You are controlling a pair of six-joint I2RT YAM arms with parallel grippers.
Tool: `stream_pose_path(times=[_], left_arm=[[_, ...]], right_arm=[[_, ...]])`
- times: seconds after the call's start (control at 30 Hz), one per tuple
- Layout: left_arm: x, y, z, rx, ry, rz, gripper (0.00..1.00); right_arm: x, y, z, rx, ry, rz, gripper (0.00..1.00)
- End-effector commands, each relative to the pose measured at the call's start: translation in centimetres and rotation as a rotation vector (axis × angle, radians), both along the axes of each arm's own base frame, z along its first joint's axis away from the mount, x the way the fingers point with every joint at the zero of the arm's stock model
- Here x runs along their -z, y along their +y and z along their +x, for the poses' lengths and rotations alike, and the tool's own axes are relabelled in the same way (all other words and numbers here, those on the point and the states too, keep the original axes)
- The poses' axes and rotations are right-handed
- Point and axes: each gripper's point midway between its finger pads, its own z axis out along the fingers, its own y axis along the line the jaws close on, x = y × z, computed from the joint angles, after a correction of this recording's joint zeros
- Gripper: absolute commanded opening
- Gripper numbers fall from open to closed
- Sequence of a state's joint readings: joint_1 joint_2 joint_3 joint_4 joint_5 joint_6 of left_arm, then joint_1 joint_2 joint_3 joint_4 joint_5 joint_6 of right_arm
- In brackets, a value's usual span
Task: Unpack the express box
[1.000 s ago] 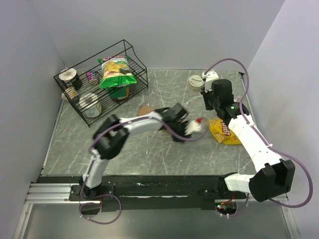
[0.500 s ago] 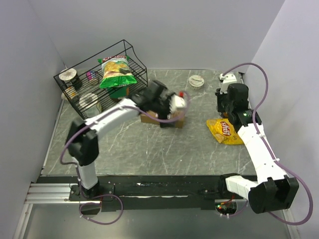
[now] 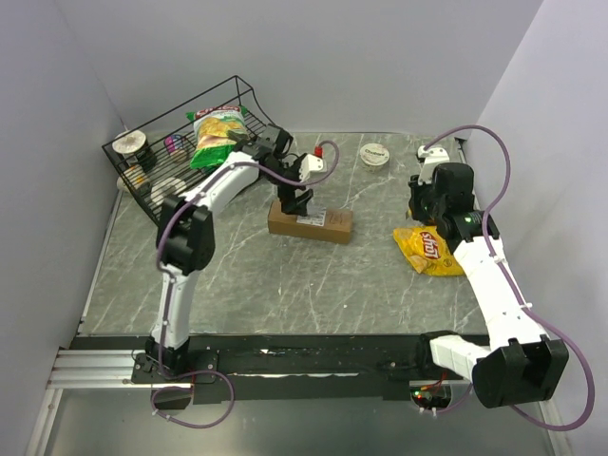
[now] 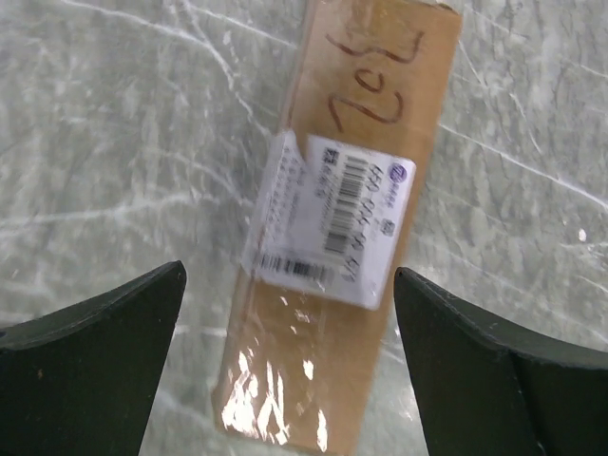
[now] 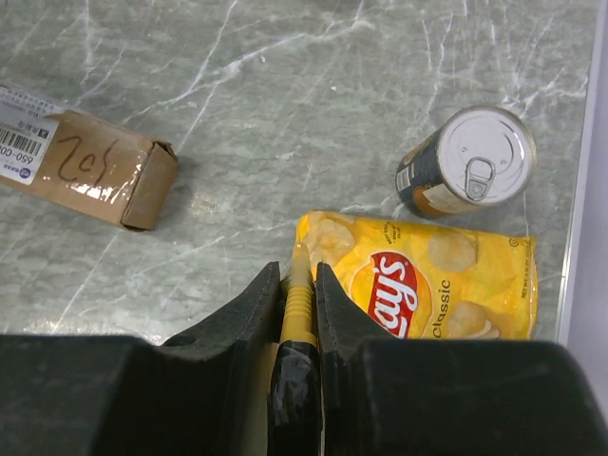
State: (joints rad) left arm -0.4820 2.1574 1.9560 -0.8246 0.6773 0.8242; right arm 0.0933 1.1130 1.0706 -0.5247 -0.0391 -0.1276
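The express box [image 3: 311, 224] is a long brown carton lying flat on the marble table, white label up. In the left wrist view the express box [image 4: 347, 237] runs lengthwise between my spread fingers, dark handwriting at its far end. My left gripper [image 3: 293, 199] hangs open just above the box's left end, and the left gripper [image 4: 290, 275] holds nothing. My right gripper [image 5: 296, 275] is shut on a yellow tool with a black taped handle [image 5: 297, 323]. That right gripper [image 3: 425, 198] hovers above the yellow chip bag [image 3: 427, 249], to the right of the box [image 5: 90, 166].
A black wire rack [image 3: 256, 100] at the back left holds a green chip bag [image 3: 221, 138] and tins. A round tin [image 3: 375, 155] sits at the back. A can [image 5: 465, 161] stands beside the yellow chip bag [image 5: 427, 280], close to the table's right edge [image 5: 581, 190].
My left arm swung from the middle right to the back and its jaws opened; the box now lies uncovered, label up. My right arm shifted right, still gripping the tool.
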Motion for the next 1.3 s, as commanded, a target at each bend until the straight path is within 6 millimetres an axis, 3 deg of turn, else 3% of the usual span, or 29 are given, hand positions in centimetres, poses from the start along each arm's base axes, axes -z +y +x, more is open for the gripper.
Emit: stream_pose_path(times=[0.0,0.2,0.3,0.37,0.4,0.43,0.47,0.53,0.57,0.6,0.7,0.77,0.97,1.17,1.27], left_arm=[[0.3,-1.2,-1.4,0.085,0.136,-0.032,0.96],[3.8,0.0,-2.7,0.077,0.177,0.013,0.97],[4.5,0.6,-3.6,0.071,0.181,0.025,0.96],[4.7,0.5,-3.1,0.036,0.157,0.031,0.97],[5.2,0.9,-3.5,0.011,0.161,0.039,0.96],[5.3,0.6,-2.5,-0.055,0.127,0.047,0.97],[6.6,1.1,-3.0,-0.105,0.143,0.068,0.97],[5.2,1.3,-2.9,-0.237,0.128,0.052,0.96],[5.9,1.9,-2.9,-0.286,0.110,0.056,0.97],[4.2,2.2,-3.3,-0.339,0.109,0.024,0.96],[3.9,3.5,-5.4,-0.426,0.137,0.010,0.98],[4.4,4.2,-7.7,-0.435,0.193,0.023,0.98],[6.0,5.7,-11.4,-0.472,0.282,0.035,0.93],[7.2,6.2,-12.4,-0.462,0.289,0.046,0.91],[7.8,6.4,-12.3,-0.450,0.280,0.069,0.91]], right_arm=[[-0.1,0.0,-0.6,0.001,-0.008,0.025,0.00],[0.3,-0.3,-1.0,0.007,0.008,0.027,0.00],[0.4,-0.3,-0.9,0.007,0.014,0.030,0.00],[0.2,-0.1,-0.7,0.000,0.012,0.036,0.00],[0.2,0.2,-0.7,-0.006,0.014,0.046,0.00],[0.1,0.3,-0.5,-0.011,0.014,0.054,0.00],[-0.2,0.7,-0.2,-0.020,0.012,0.068,0.00],[-0.5,1.3,0.2,-0.040,0.010,0.072,0.00],[-0.9,1.6,0.7,-0.055,0.007,0.060,0.00],[-1.1,2.1,0.9,-0.074,0.002,0.051,0.00],[-1.7,4.7,1.3,-0.164,-0.025,0.001,0.00],[-1.4,7.2,1.1,-0.235,-0.028,-0.014,0.00],[-1.4,12.3,1.9,-0.340,-0.034,0.032,0.00],[-4.0,15.8,4.3,-0.348,-0.156,0.171,0.00],[-3.7,17.1,5.0,-0.365,-0.154,0.189,0.00]])
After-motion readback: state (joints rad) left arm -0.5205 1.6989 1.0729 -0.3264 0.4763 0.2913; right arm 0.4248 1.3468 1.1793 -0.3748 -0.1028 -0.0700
